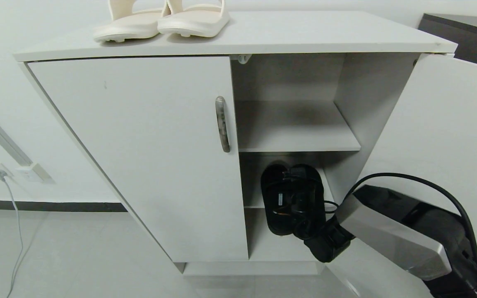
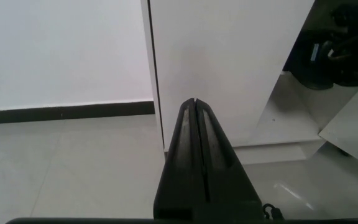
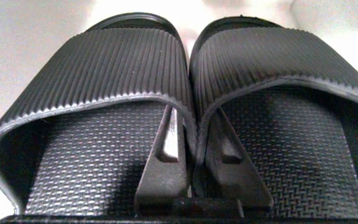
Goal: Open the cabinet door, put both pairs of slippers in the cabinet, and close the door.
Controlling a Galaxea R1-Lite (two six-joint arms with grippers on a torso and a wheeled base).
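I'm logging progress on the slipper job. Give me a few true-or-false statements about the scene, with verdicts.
1. The white slippers lie on the cabinet top. True.
2. Both cabinet doors are open. False: the left door is shut; only the right door is open.
3. The right hand grips the black slippers in the lower compartment. True.
4. The left hand holds a white slipper. False: it is shut on nothing, low in front of the left door.
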